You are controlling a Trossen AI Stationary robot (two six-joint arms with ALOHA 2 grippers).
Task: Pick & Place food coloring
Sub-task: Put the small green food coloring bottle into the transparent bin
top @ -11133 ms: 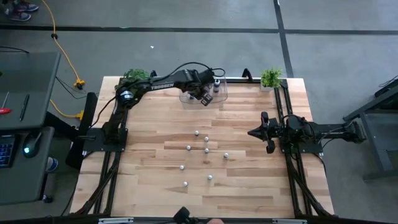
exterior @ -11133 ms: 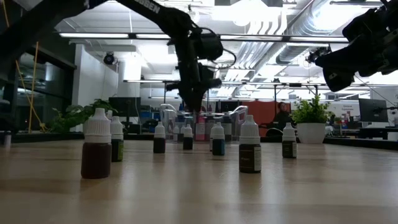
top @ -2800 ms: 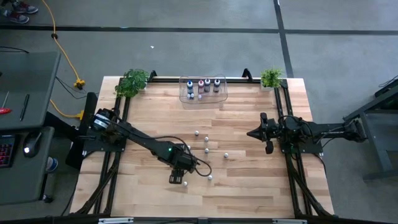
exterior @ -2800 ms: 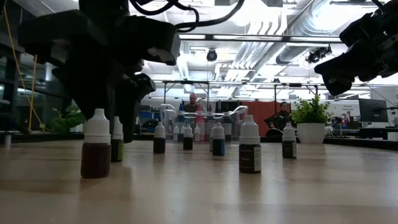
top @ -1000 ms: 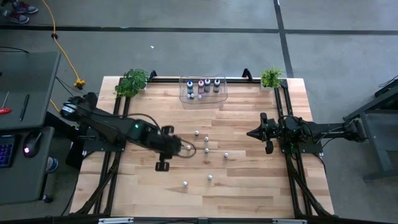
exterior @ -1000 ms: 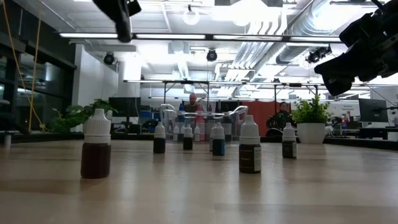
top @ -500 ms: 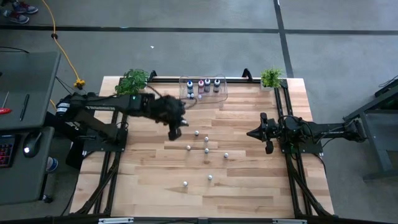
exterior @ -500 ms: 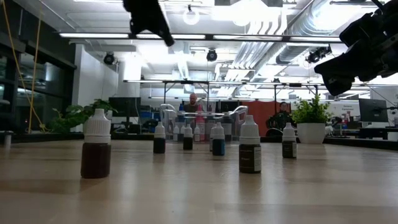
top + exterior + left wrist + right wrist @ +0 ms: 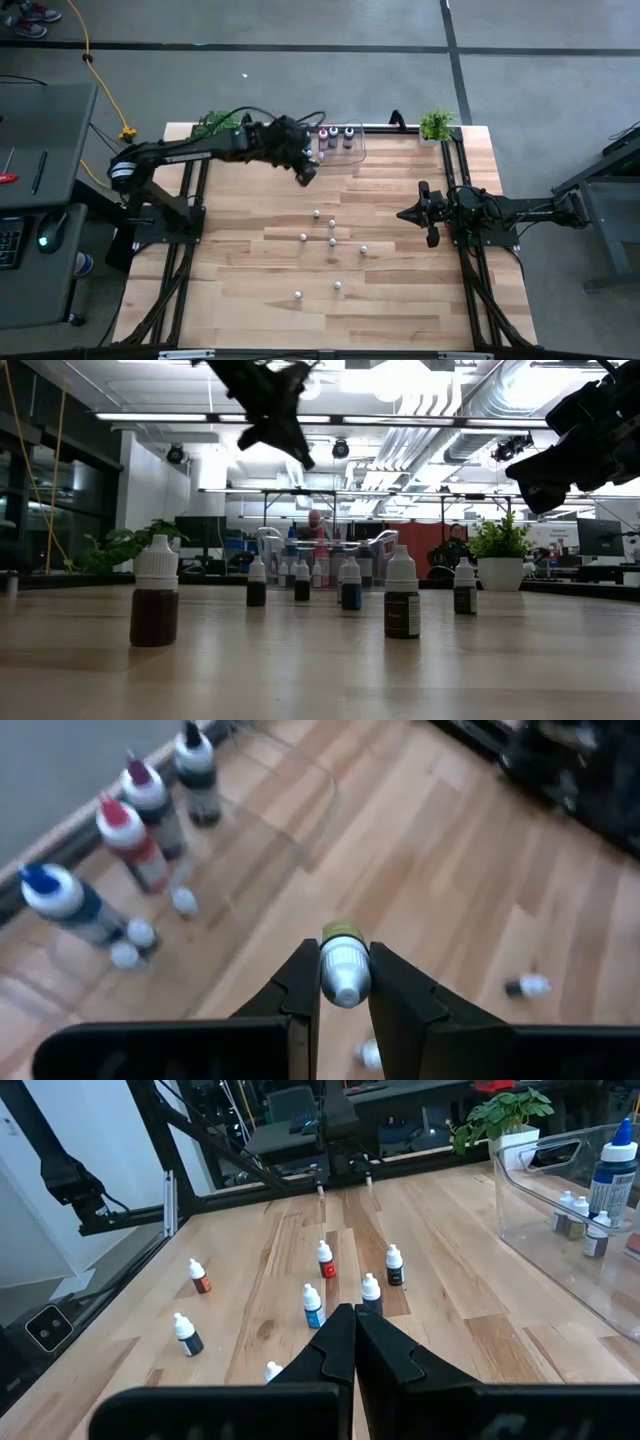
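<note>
My left gripper (image 9: 307, 172) hangs above the table just short of the clear bin (image 9: 357, 150), shut on one small food coloring bottle (image 9: 343, 965) with a white cap and a yellow-green body. In the bin stand larger bottles, blue (image 9: 62, 902), pink (image 9: 127, 832) and dark (image 9: 197, 772), with a few small ones (image 9: 140, 934) beside them. Several small bottles (image 9: 332, 241) stand upright on their bases in the middle of the table. My right gripper (image 9: 405, 214) waits shut at the right side. My left gripper pinches the small bottle between its two fingers (image 9: 300, 982) at the white cap (image 9: 345, 982). The yellow-green body (image 9: 340, 932) sticks out past the fingertips. The fingers slant down toward the right. The bottle is lifted clear of the table.
Two small potted plants (image 9: 436, 124) (image 9: 212, 124) stand at the far corners. Dark frame rails (image 9: 468, 262) run along both sides of the wooden top. In the low view a brown bottle (image 9: 155, 605) stands nearest, others (image 9: 401, 605) behind it.
My left gripper has swung from the table's middle left toward the far edge and the clear bin, rolling as it went. It has stayed shut on the small bottle, which stays clear of the table.
</note>
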